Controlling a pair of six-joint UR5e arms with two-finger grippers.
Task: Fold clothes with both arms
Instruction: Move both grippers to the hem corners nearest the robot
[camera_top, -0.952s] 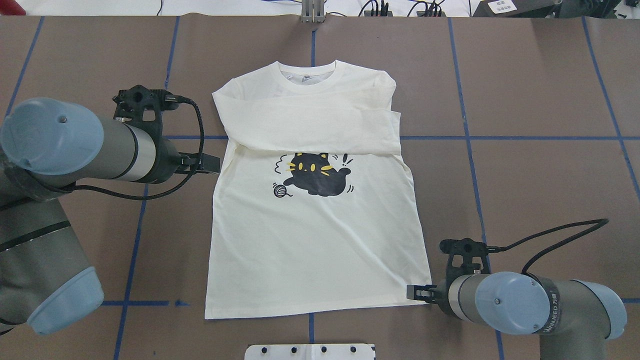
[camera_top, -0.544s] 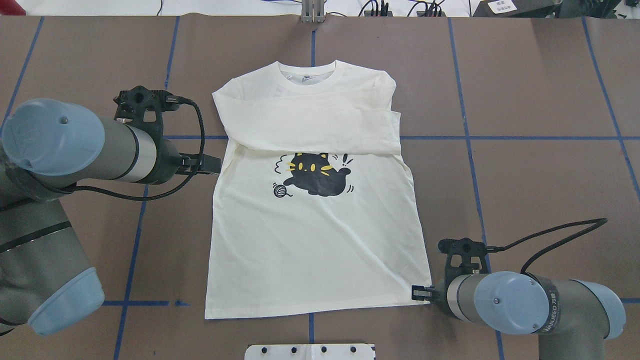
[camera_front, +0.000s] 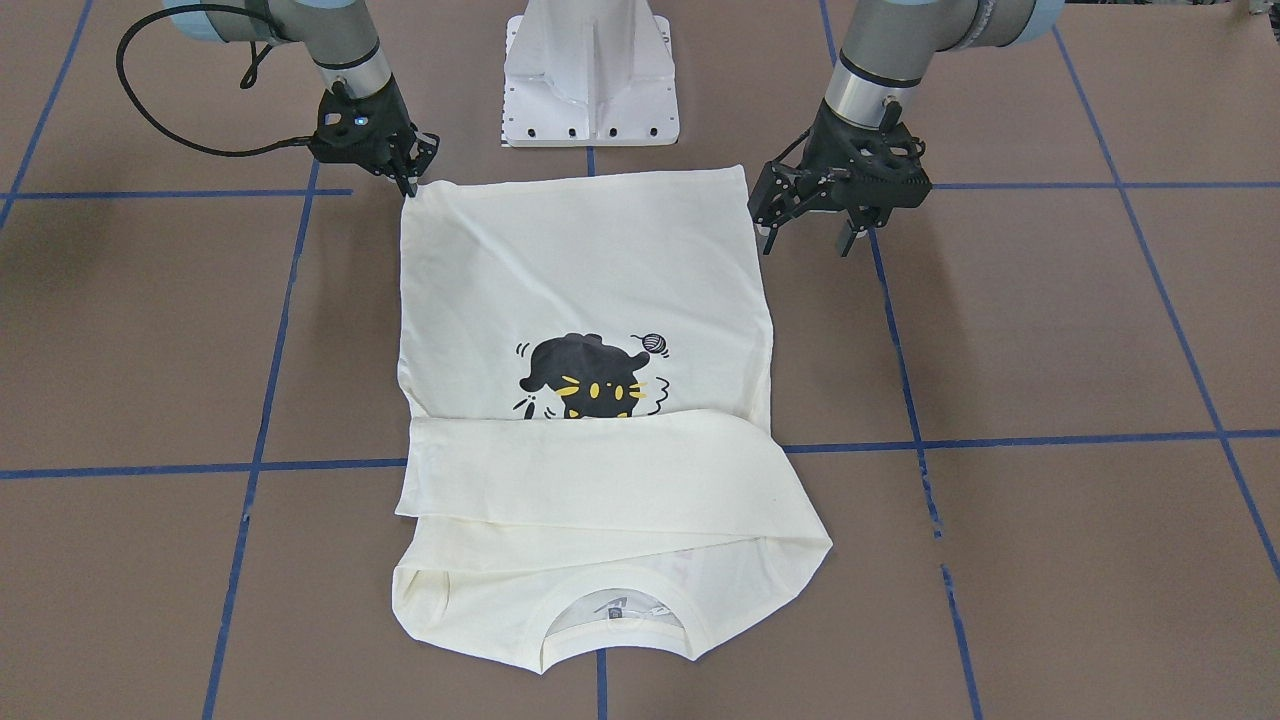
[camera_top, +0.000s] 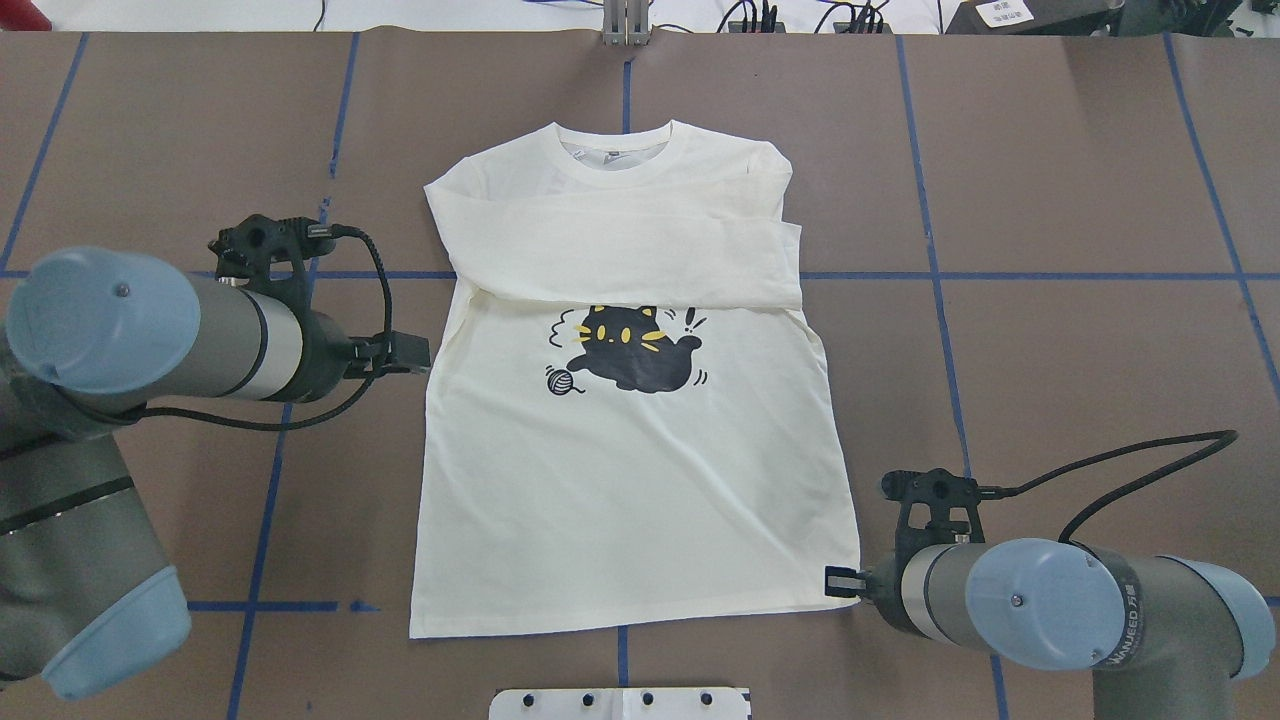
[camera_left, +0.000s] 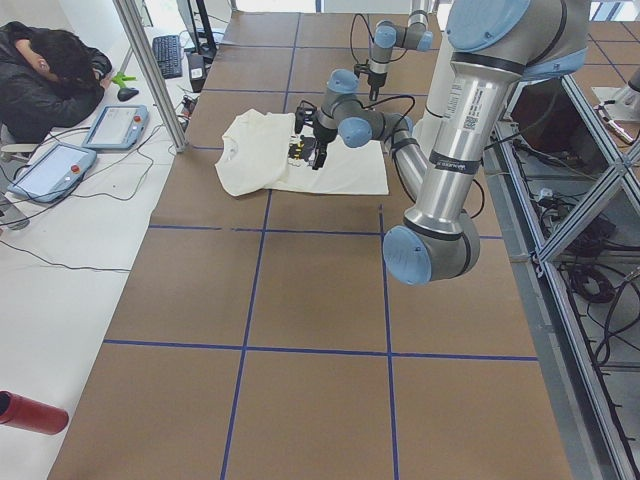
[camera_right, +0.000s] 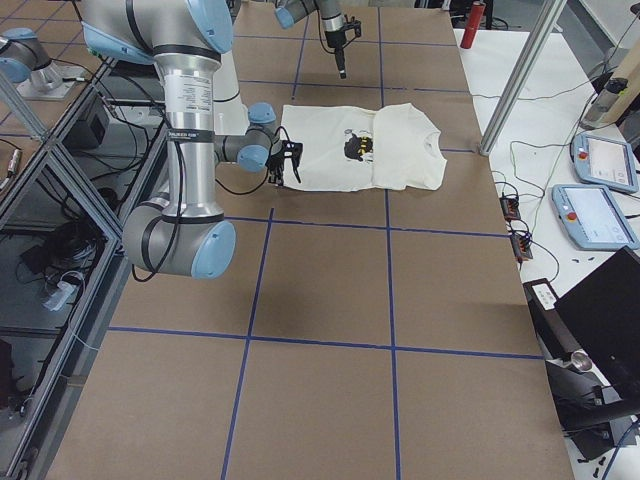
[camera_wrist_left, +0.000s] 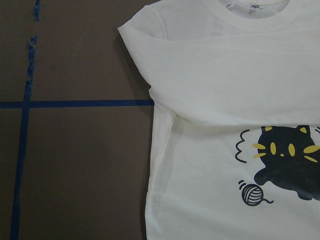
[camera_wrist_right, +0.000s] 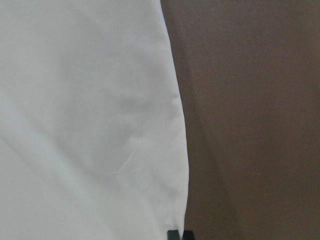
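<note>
Shows left gripper (camera_front: 806, 246) spread wide, empty, beside shirt (camera_front: 580, 270) — right gripper (camera_front: 408, 186) narrow at hem corner by table's (camera_front: 1050, 330) robot-side edge; hold hidden.

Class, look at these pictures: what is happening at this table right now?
A folding job is under way. A cream T-shirt lies flat, print up, with its sleeves already folded across the chest. The right gripper looks pinched shut on the hem corner on its side. The left gripper is open beside the shirt's opposite edge and holds nothing, so the hem is not yet lifted.
</note>
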